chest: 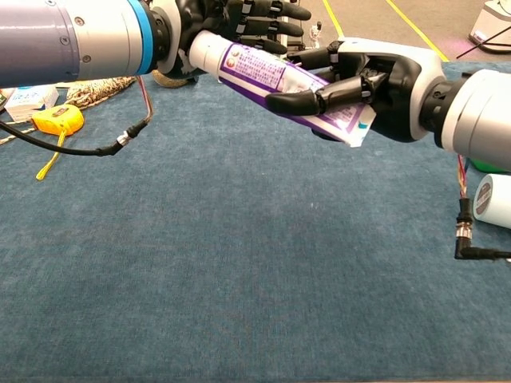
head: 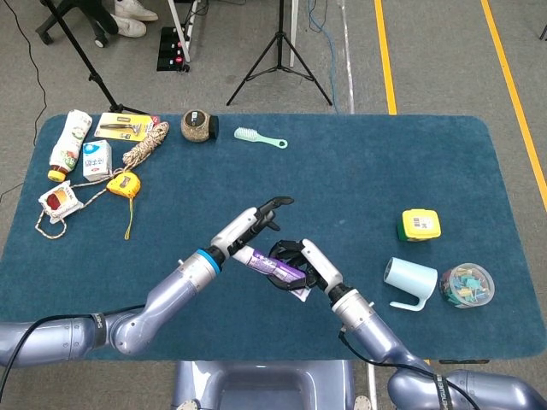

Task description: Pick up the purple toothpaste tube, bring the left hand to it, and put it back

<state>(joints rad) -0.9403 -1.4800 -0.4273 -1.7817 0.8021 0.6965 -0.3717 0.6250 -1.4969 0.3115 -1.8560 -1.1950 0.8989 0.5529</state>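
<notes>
The purple toothpaste tube [head: 272, 266] [chest: 263, 72] hangs in the air above the blue table mat, white cap end pointing to the left. My right hand [head: 309, 266] [chest: 375, 84] grips its crimped tail half, fingers wrapped over the top. My left hand [head: 252, 224] [chest: 231, 20] sits at the cap end with its fingers stretched out over and behind the cap, holding nothing. Whether those fingers touch the cap is not clear in either view.
A light blue cup [head: 408, 282] [chest: 495, 199], a yellow box [head: 420, 225] and a tub of clips [head: 467, 285] stand at the right. A yellow tape measure [head: 123, 183] [chest: 56, 120], rope, bottle and cartons crowd the far left. A green brush [head: 261, 138] lies at the back.
</notes>
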